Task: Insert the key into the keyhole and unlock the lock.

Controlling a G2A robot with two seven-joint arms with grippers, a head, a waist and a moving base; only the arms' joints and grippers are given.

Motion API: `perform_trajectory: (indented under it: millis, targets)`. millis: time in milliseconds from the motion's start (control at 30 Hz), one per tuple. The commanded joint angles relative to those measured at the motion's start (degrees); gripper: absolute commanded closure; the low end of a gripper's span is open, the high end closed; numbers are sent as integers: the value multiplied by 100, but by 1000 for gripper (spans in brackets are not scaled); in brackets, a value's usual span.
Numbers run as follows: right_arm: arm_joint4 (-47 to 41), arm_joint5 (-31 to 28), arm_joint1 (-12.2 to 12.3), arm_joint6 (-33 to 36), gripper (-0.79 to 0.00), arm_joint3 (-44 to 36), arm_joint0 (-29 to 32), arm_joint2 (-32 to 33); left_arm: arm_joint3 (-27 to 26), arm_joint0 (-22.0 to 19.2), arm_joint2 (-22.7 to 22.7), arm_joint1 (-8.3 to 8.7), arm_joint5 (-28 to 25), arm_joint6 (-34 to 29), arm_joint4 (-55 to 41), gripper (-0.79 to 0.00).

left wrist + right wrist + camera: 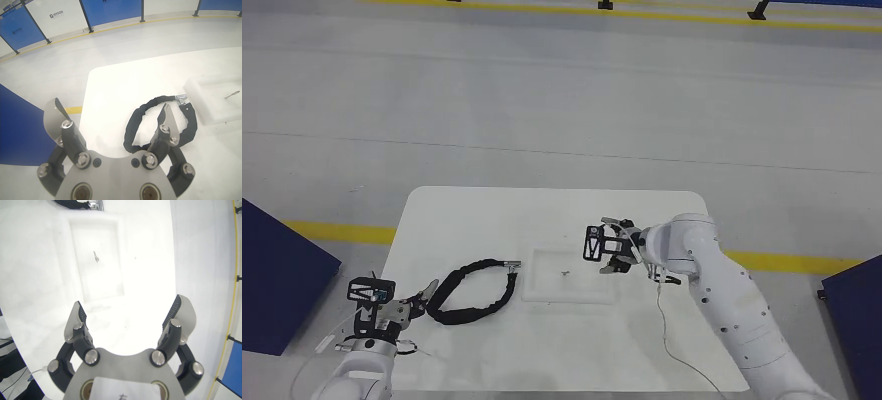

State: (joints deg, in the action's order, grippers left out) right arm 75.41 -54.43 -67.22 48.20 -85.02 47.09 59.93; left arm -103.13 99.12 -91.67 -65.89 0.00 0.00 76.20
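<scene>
The key [565, 271] lies flat in the shallow recess of the white foam tray [532, 285], near the middle of the table [472, 215]. Probably the tray is there to give such a small key a fixed place for picking. The lock [191, 117], a black covered chain bent into a loop, lies on the table at 9 o'clock from the tray. Its metal end [180, 97] is just beside the tray's edge; whether they touch cannot be told. So the lock's head is near the key, which should keep the way to the keyhole short. The keyhole itself is too small to find.

The right gripper [127, 309] hovers at about 2 o'clock from the key, above the tray's rim, with its fingers spread wide and nothing between them. It points toward the key, so it seems the arm meant to pick it.

The left gripper [112, 110] is at 8 o'clock from the tray, at the far curve of the loop, also wide apart and empty. One finger [167, 113] is just outside the loop's left edge. Apparently this arm is placed to steady the chain.

The task seems at its very start: the key is not yet grasped. It is thin and lies flat on foam, so pinching it asks a low, precise approach, and it may slip.
</scene>
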Motion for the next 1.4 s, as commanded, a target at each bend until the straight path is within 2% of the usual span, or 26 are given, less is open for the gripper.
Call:
perform_trajectory:
  millis: [0, 200, 600, 933, 1133, 1167, 1267, 1300, 1367]
  targets:
    - [-235, 66, -57, 109, -785, 150, -135, -241, 0, 0, 0, 0, 0, 0, 0, -785]
    - [-177, 178, -190, 26, -785, 512, -344, -845, 0, 0, 0, 0, 0, 0, 0, -785]
    - [779, 104, -261, -1012, -785, 973, -396, -1427, 0, 0, 0, 0, 0, 0, 0, -785]
    - [1730, 677, -381, -2037, -785, 1514, -451, -1904, 0, 0, 0, 0, 0, 0, 0, -785]
    - [1682, 1007, -544, -2407, -782, 1993, -621, -2092, 0, 0, 0, 0, 0, 0, 0, -785]
    - [1618, 1036, -574, -2426, -671, 2081, -663, -2105, 0, 0, 0, 0, 0, 0, 0, -785]
    - [1356, 1029, -669, -2425, -474, 2327, -813, -2129, 0, 0, 0, 0, 0, 0, 0, -785]
    - [1292, 1026, -698, -2405, -385, 2400, -868, -2139, 0, 0, 0, 0, 0, 0, 0, -785]
    - [1240, 1006, -750, -2384, -376, 2523, -956, -2182, 0, 0, 0, 0, 0, 0, 0, -785]
